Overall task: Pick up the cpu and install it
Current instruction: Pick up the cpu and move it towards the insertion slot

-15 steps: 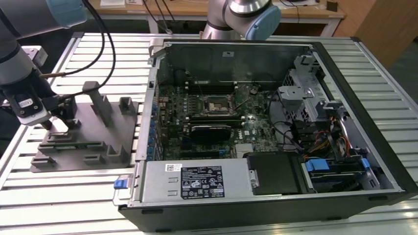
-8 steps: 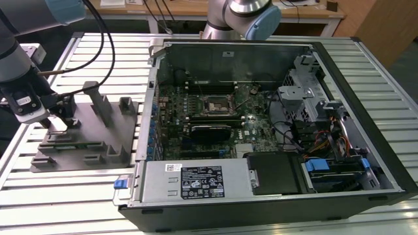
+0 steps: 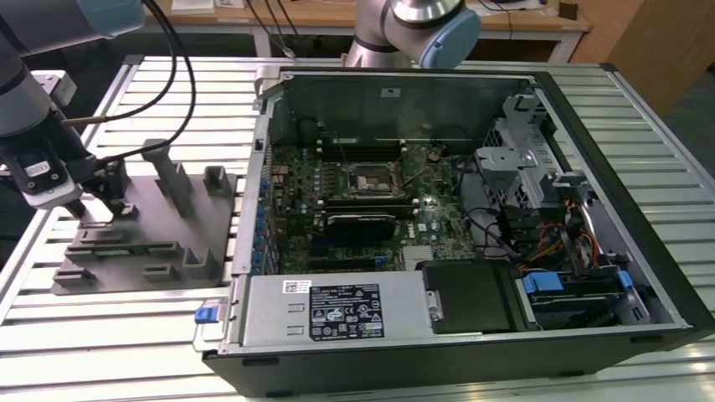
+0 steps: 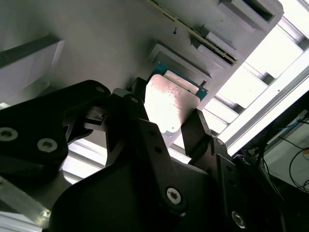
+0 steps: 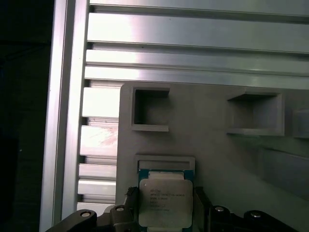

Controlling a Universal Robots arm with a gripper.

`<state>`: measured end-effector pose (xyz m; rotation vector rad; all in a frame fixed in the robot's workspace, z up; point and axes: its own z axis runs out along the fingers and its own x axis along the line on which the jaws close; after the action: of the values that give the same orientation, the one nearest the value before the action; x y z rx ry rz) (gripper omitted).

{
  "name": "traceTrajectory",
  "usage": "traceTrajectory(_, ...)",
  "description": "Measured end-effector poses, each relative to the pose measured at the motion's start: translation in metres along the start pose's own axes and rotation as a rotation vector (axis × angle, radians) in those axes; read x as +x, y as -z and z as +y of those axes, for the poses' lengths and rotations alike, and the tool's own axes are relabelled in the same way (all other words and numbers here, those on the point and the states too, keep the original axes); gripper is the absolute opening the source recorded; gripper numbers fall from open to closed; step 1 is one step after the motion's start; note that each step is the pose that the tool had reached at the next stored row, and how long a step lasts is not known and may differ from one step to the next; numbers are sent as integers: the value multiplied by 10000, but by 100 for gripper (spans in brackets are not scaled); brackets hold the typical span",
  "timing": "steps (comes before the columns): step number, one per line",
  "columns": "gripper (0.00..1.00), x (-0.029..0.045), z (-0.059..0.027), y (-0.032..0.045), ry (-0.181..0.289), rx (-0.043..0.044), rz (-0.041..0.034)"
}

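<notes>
So this is the pick-up half of the job, right at the grab. In the exterior view the gripper [image 3: 110,205] is down on the grey tray [image 3: 146,276], around the tray's 9 o'clock side. The tray itself sits at 9 o'clock from the open PC case [image 3: 659,276] on the slatted table [image 3: 112,352].

Both wrist views show the cpu [image 5: 165,203] shiny side up, lying in its pocket on the tray. The black fingers [image 5: 200,203] are on either side of it. To me they look pressed in against two opposite edges, so I'd call it pinching the chip, not spread. I can't see any daylight under the chip, so my read is it hasn't been lifted out yet.

The socket [image 3: 370,180] is inside the case on the board, at roughly 3 o'clock from the gripper. It's well apart from the gripper, with the case wall in between. Nothing looks installed there as far as I can make out, though it's small in that view.

What the move from here calls for, imo, is a straight level pull so the chip doesn't snag the pocket rim. It also needs a grip that stays square on those edges, because a thin flat part like this will twist if the squeeze is off-centre. The carry has to clear the case wall too.
</notes>
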<state>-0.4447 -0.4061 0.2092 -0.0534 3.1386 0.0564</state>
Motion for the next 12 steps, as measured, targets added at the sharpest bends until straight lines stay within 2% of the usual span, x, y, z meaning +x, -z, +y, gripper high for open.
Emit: traceTrajectory(12, 54, 0, 3, 94, 0, 0, -1)
